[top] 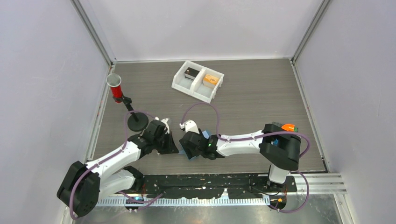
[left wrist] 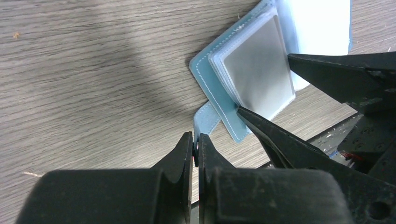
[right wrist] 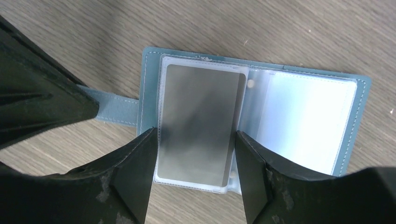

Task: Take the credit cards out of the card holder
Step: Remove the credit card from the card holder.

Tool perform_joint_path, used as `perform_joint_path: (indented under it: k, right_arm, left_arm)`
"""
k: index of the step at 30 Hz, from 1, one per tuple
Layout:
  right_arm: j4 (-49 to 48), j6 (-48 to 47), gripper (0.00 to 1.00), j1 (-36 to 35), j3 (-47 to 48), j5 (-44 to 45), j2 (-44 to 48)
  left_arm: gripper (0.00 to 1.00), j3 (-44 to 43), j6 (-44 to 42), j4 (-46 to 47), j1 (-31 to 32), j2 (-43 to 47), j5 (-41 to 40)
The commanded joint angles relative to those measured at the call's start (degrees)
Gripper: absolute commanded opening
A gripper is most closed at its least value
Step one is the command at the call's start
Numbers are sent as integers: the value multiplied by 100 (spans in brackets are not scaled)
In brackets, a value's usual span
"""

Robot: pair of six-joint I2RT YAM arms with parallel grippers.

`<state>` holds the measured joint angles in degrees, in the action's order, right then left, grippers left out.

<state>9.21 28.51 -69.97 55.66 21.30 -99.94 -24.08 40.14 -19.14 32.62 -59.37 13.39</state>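
Left tool pinched shut on strap of open card holder, right tool open astride sleeved grey card

Left gripper is clamping closed on the holder by its strap; right gripper is over it, jaws apart astride the grey card

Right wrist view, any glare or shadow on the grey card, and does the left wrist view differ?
Right wrist view: a dark reflection crosses the shiny grey card; the pale right sleeve of the light-blue folding card holder is washed out. Left wrist view: the card shines silvery; a shadow bands the wooden table.
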Motion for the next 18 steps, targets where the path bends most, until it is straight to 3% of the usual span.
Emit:
perform_joint_path:
  k: [1, 9, 18]
  right_arm:
    - [79, 221, 61, 2, -175, 75, 487]
    - [156, 488, 56, 9, -369, 97, 826]
    - [12, 599, 64, 19, -530, -2, 795]
  left_arm:
    - [0, -112, -91, -208, 17, 47, -240]
    - [0, -237, -173, -249, 15, -147, -344]
    - [0, -261, -206, -122, 16, -166, -154]
